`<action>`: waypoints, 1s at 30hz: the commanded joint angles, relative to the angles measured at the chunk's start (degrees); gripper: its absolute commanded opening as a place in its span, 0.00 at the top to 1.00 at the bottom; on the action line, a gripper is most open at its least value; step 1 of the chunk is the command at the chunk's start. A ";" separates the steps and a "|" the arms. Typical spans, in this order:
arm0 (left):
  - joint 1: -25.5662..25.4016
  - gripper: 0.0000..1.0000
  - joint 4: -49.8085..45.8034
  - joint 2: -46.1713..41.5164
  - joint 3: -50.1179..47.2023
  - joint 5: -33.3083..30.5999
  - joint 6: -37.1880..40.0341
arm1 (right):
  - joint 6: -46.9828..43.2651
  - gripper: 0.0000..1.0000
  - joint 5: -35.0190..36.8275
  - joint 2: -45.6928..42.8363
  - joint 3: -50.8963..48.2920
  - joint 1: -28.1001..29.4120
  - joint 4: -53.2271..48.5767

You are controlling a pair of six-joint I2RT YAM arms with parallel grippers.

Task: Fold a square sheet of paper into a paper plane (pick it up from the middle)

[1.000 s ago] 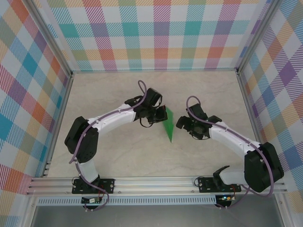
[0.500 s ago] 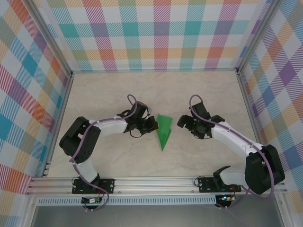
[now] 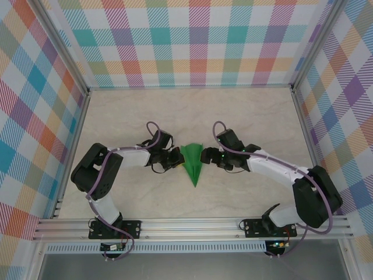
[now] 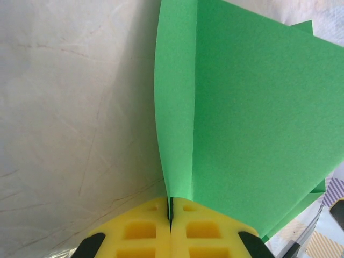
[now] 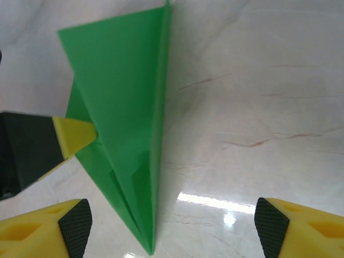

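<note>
Left gripper, clamped shut on the paper plane, has brought it down to the middle of the desk, nose toward the near edge, and the open right gripper has moved in beside it, probably for a handover.

A pale marbled table bears the green paper plane.

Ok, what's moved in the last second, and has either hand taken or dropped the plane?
The left hand drew back toward the near edge and slightly left, carrying the paper plane along. The right hand swung left, up to the plane's right side, open, not gripping. Unchanged: left hand shut on the plane, its nose toward the near edge.
</note>
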 commanded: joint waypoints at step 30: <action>9.86 0.11 -25.69 -13.56 6.28 -13.39 7.18 | 6.30 0.31 17.23 22.42 24.91 16.46 -18.98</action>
